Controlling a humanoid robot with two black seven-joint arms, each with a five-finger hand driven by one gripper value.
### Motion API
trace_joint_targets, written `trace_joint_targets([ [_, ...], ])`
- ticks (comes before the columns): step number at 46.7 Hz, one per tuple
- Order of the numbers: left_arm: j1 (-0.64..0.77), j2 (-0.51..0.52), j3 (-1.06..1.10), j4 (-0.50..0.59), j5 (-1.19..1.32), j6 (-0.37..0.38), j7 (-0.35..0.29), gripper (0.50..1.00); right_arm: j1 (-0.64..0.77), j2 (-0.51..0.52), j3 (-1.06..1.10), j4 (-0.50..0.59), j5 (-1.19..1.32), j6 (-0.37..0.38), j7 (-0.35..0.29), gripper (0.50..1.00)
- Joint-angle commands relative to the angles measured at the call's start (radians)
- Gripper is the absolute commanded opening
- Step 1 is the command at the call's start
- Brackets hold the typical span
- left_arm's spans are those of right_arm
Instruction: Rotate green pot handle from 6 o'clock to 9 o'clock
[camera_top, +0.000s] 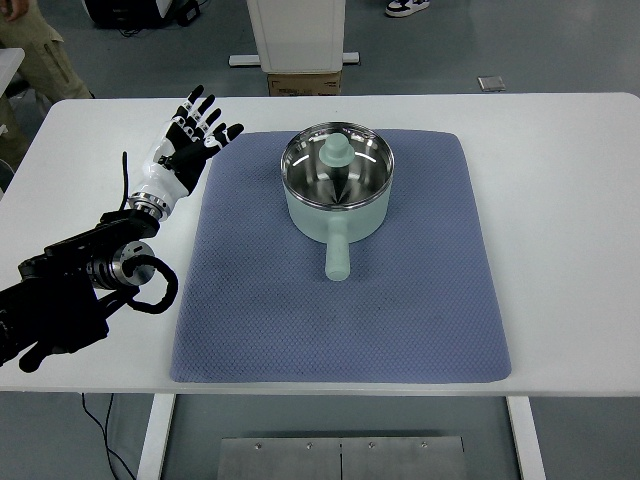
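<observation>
the green pot (337, 185) sits on the far middle of a blue mat (340, 300) that covers the centre of the white surface (570, 230). its lid is on, with a pale green knob (337, 151) at the centre, and its handle (337, 252) points straight toward the robot's side, the 6 o'clock position. so the turn is not yet begun.

the left robot hand (190, 135) hovers over the bare surface just off the mat's left edge, well apart from the pot, with fingers spread and holding nothing. the right arm does not show at all.

to do this step well, the left robot hand likely needs to travel right and toward the robot's side, coming in at the handle's free end rather than at the pot body. pushing or gripping near the tip gives the most leverage, so the pot pivots instead of sliding. the sweep should go clockwise as seen from above, carrying the handle toward the picture's left until it points at 9 o'clock.

the mat looks textured and may grip the base; a slow, steady arc should keep the pot from skidding or bunching the cloth. the lid sits loose, i judge, so jerks could rattle it.
</observation>
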Motion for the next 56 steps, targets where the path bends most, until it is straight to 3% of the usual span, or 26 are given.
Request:
trace_joint_targets([
  [1,0.000,-0.001,0.001,0.000,0.000,0.000,0.000,1.000,0.000,0.000,0.000,0.000,0.000,0.000,0.000,1.000],
  [56,0.000,0.004,-0.009,0.000,0.000,-0.011,0.000,1.000,0.000,0.000,0.000,0.000,0.000,0.000,0.000,1.000],
])
